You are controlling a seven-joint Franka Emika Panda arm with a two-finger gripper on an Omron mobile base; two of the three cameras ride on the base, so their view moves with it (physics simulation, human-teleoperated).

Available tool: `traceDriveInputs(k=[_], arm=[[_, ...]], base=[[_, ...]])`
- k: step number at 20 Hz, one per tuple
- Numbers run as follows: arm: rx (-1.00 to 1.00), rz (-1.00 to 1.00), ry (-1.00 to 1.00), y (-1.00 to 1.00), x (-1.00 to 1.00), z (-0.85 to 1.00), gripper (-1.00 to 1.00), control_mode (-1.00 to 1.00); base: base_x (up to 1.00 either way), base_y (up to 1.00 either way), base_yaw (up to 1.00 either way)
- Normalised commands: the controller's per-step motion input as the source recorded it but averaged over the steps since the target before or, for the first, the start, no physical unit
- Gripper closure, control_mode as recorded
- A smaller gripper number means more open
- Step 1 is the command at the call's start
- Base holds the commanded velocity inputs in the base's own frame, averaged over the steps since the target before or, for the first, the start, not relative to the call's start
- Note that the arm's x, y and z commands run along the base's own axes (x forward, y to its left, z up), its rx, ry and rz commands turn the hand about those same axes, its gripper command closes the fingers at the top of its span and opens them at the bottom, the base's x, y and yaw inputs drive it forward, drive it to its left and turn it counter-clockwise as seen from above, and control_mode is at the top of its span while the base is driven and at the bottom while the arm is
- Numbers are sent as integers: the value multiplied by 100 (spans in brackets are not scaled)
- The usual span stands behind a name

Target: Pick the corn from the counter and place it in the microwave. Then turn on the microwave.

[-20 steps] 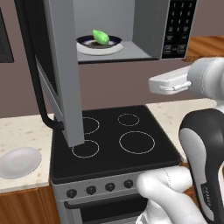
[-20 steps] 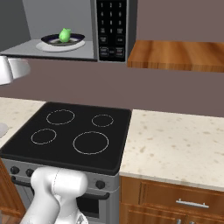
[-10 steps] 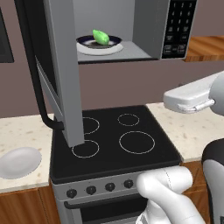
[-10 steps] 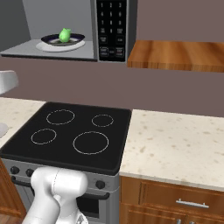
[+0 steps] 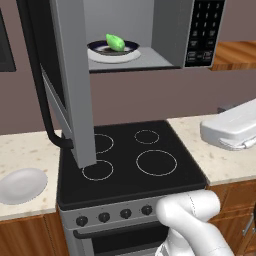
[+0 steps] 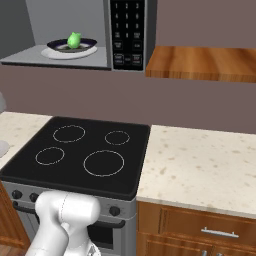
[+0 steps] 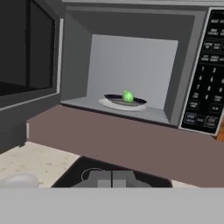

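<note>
The corn [image 5: 115, 42] lies on the dish inside the open microwave [image 5: 170, 35]. Over 1 second the arm has drawn back rightward; its gripper, probably empty, is pressed together. Door next.

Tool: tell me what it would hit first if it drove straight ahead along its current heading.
Probably the brown wall strip just below the open microwave. The shut tool faces that way, with the corn on its plate higher up. Depth is unclear, so this is only likely.
</note>
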Motion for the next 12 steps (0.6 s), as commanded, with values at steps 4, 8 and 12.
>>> traceDriveInputs(k=[4,8,12], arm=[[0,0,0,0,-33,0,100,-100],[0,1,-5,1,-33,0,100,-100],[0,2,-7,5,-29,0,100,-100]], base=[[0,0,0],[0,0,0],[0,0,0]])
